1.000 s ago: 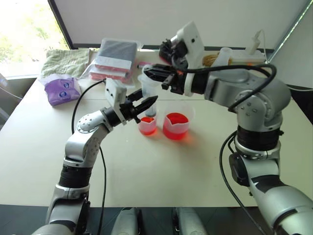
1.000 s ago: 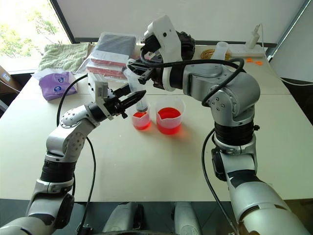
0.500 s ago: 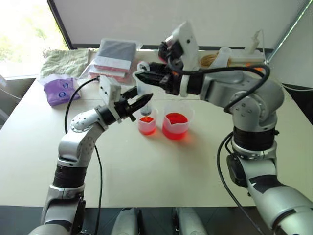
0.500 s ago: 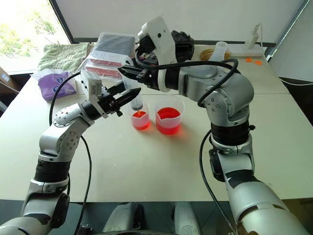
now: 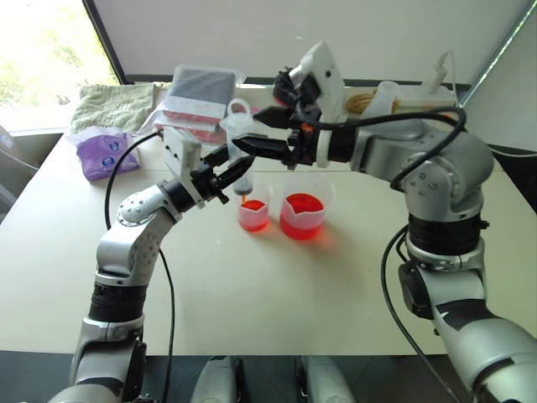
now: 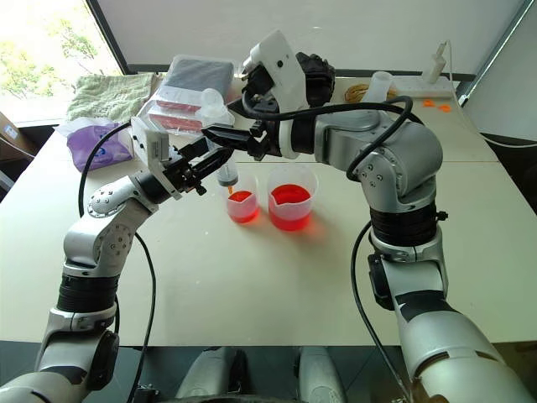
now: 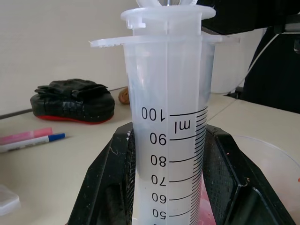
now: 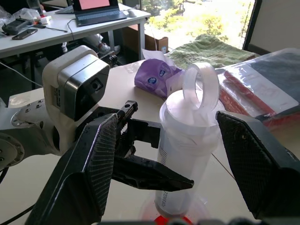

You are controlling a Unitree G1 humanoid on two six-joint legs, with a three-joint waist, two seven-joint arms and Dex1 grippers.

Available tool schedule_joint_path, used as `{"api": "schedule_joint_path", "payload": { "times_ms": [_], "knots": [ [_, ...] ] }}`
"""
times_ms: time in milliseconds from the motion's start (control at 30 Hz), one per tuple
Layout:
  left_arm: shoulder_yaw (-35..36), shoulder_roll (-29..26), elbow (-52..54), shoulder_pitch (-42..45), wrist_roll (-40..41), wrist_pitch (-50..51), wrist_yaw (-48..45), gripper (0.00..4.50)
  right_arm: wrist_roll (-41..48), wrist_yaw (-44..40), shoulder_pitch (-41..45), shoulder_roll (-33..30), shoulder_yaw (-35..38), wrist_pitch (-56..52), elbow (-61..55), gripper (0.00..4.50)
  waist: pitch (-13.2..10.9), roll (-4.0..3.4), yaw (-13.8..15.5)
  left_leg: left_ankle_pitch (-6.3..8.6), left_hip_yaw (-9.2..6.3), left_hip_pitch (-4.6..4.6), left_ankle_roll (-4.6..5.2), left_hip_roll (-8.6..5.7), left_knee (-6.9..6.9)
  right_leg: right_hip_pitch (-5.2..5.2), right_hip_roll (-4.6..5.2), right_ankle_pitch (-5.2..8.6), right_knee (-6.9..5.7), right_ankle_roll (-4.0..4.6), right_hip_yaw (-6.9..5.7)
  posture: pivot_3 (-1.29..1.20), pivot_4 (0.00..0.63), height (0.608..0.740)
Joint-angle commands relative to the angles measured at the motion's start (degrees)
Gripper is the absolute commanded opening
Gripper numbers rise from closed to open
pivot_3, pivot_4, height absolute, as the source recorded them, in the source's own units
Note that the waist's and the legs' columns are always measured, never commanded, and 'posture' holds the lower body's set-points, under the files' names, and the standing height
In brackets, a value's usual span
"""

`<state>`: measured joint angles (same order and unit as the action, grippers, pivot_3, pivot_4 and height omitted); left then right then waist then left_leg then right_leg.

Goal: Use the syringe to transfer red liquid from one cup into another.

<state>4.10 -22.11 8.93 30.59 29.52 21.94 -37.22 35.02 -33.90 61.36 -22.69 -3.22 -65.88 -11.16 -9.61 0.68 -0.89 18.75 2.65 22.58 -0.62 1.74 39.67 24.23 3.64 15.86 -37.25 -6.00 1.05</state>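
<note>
**Over the smaller cup: syringe emptying**

Nearest you on the surface (image 5: 252,294), the smaller cup (image 5: 252,216) sits under the syringe (image 5: 241,159), orange tip pointing down. Your left hand (image 5: 225,174) pinches the barrel; your right hand (image 5: 267,130) stands spread around the plunger ring. Next, judge whether to refill from the wider cup (image 5: 303,216), just right.

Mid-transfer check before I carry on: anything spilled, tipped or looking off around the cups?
Nothing stands out. The smaller cup and the wider spouted cup both stand upright on the table, and I see no red liquid on the surface around them. The syringe is held upright over the smaller cup by the left end effector.
</note>
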Motion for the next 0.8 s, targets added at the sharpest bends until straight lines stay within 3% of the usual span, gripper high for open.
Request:
{"api": "schedule_joint_path", "payload": {
  "times_ms": [33, 367, 467, 567, 800],
  "knots": [
    [1.84, 0.16, 2.85, 1.58, 1.37, -1.28, 0.15, 1.51, -0.27, -1.75, 1.37, -2.77, 1.70, 1.33, 1.38, 3.46, -0.01, 0.00, 0.04, 0.00, 0.01, 0.01, 0.00, -0.01, 0.00, 0.01, 0.01, 0.00, 0.02, 0.00, 0.00, 0.00, 0.150, 0.740],
    [2.71, -0.36, 4.70, 2.08, 6.87, 3.96, 0.23, 1.51, -0.12, -4.85, 0.82, -9.40, 5.77, 3.72, 6.39, 3.46, -0.01, 0.00, -0.01, 0.00, 0.01, 0.01, 0.00, 0.00, -0.03, 0.01, 0.00, 0.00, 0.03, 0.00, 0.01, 0.00, 0.150, 0.740],
    [4.78, -0.59, 5.10, 2.88, 11.90, 9.51, 1.66, 1.51, 0.11, -5.36, -1.39, -11.17, 7.30, 3.57, 6.45, 3.46, -0.01, 0.00, 0.03, 0.00, -0.01, 0.01, 0.00, 0.01, -0.05, 0.02, 0.00, 0.00, 0.02, 0.00, 0.01, 0.00, 0.150, 0.740],
    [8.71, 0.35, 3.22, 5.83, 18.38, 15.88, 6.89, 1.51, -0.11, -5.11, -3.45, -11.57, 7.15, 3.43, 5.69, 3.46, -0.02, 0.02, 0.08, 0.00, -0.01, 0.01, 0.00, 0.01, -0.05, 0.02, 0.01, 0.00, 0.03, 0.00, 0.01, 0.00, 0.150, 0.740],
    [17.58, 1.44, -6.22, 15.43, 25.28, 21.92, 19.91, 1.51, 0.26, -4.15, -5.03, -10.42, 6.90, 3.23, 4.54, 3.46, -0.02, 0.03, -0.05, 0.00, -0.02, 0.00, -0.01, 0.00, -0.06, 0.03, -0.02, 0.00, 0.02, 0.00, 0.01, 0.00, 0.150, 0.740]
  ]
}}
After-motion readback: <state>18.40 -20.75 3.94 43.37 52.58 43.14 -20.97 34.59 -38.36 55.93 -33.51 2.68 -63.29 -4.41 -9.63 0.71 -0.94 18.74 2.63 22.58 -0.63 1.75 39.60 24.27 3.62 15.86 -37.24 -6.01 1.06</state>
